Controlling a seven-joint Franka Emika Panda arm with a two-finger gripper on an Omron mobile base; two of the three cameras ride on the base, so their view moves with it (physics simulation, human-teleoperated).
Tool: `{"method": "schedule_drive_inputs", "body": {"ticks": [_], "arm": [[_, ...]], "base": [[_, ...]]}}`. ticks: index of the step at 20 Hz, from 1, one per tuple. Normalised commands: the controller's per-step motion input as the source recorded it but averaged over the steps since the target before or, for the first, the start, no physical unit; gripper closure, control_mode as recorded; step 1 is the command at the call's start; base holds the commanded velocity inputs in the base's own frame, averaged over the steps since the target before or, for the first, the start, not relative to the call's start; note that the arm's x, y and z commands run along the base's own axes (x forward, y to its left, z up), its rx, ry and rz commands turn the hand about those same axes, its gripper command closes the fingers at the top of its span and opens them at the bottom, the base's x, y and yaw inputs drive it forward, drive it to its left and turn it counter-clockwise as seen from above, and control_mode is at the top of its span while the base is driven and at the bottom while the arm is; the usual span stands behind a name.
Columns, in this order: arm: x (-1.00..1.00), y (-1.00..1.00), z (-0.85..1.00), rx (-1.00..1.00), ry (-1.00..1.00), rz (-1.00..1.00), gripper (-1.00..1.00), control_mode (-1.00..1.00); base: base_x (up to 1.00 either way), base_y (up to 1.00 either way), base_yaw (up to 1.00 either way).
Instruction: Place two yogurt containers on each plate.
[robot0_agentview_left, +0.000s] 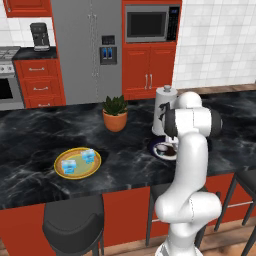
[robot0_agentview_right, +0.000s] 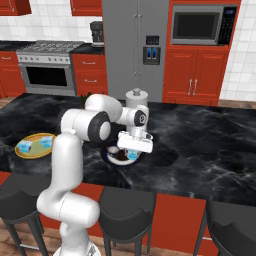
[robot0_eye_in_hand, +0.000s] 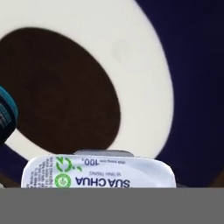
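1. Yogurt containers: two sit side by side on the yellow-orange plate (robot0_agentview_left: 77, 163), one (robot0_agentview_left: 69, 166) nearer, the other (robot0_agentview_left: 89, 156) farther and to its right; that plate lies on the left part of the black marble desk (robot0_agentview_left: 40, 137).
2. Jaws (robot0_agentview_right: 133, 154): closed on a third yogurt container (robot0_eye_in_hand: 99, 172), its printed whitish lid facing the hand camera; they hang low over the navy-rimmed plate (robot0_agentview_right: 106, 156); whether the cup touches the plate cannot be told.
3. Navy-rimmed plate: near the middle of the desk, well apart from the yellow-orange plate; white ring and dark centre show in the hand view.
4. Plant pot (robot0_agentview_left: 115, 120) with a green plant stands farther back, between the plates.
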Motion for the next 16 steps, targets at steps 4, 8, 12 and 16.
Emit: {"method": "schedule_drive_inputs", "body": {"ticks": [4,8,12,16], "arm": [[0.08,0.00,-0.15,0.00,0.00,0.00,1.00,-1.00],[0.07,0.07,-0.11,0.00,0.00,0.00,-1.00,-1.00],[0.03,0.07,-0.01,0.00,-0.01,-0.01,-1.00,-1.00],[0.00,0.06,0.04,0.00,-0.05,-0.03,-1.00,-1.00]], "base": [[0.00,0.00,0.00],[0.00,0.00,0.00],[0.00,0.00,0.00],[0.00,0.00,0.00]]}}
